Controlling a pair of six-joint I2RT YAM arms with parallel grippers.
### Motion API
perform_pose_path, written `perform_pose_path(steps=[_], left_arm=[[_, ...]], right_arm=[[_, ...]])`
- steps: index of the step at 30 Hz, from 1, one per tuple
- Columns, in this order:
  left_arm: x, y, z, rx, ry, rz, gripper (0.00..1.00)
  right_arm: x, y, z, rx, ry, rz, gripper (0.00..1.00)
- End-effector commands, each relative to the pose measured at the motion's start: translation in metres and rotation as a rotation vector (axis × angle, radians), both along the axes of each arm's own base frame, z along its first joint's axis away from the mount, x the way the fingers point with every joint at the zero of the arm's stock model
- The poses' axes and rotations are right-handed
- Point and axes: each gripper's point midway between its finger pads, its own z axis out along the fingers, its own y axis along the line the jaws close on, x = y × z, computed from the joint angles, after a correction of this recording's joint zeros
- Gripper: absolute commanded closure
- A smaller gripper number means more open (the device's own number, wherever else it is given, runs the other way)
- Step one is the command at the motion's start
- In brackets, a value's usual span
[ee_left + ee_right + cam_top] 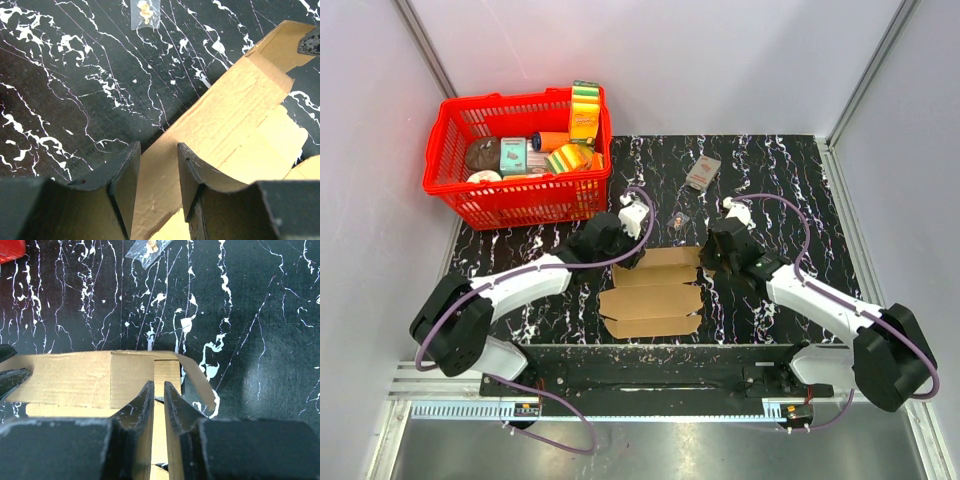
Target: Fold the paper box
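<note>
While the paper box (pixel 652 290) lies mid-table between the two arms, most of the sheet is flat. Only its far long panel (pixel 662 262) stands tilted up off the black marbled table (pixel 790 180).

At the right end of that panel, the right gripper (pixel 159 386) has its jaws almost together with nothing held between them. This does not read as a pinch on the end flap. At the panel's left end, the left gripper (pixel 157 150) has its jaws apart, with the cardboard edge running between them. It is released, not clamped, as far as the wrist view shows.

Step in hand, my reading: raising the far wall along its crease. To do it well:
- Close both pairs on the edge before any lift, so both ends rise together and the panel does not twist.
- Rotate about the crease line rather than pulling toward the far side, or the loose sheet will likely slide on the table.
- Hold the flap close to its score so it does not bend elsewhere.

Beyond the work, a small clear bag (pixel 680 218) lies just past the box's far edge and a printed packet (pixel 702 172) lies farther off. A red basket (pixel 450 185) of groceries stands at far left.
</note>
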Motion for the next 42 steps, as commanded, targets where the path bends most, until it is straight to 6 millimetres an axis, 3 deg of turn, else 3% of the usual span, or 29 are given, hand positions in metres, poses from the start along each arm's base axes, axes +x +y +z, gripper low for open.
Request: perform_pose_path(steps=[1, 14, 25, 42], left_arm=[[0.001, -0.004, 0.019, -0.058, -0.059, 0.015, 0.6], [-0.016, -0.004, 0.012, -0.062, -0.046, 0.012, 0.6], [-0.012, 0.0, 0.011, -0.046, -0.056, 0.033, 0.6], [-0.014, -0.005, 0.008, -0.042, -0.044, 0.02, 0.6]], right_arm=[[0.019, 0.004, 0.023, 0.023, -0.069, -0.017, 0.82], [0.013, 0.014, 0.015, 0.041, -0.029, 0.04, 0.8], [0.011, 0.03, 0.0, 0.06, 0.025, 0.102, 0.85], [0.0, 0.059, -0.001, 0.289, 0.072, 0.172, 0.89]])
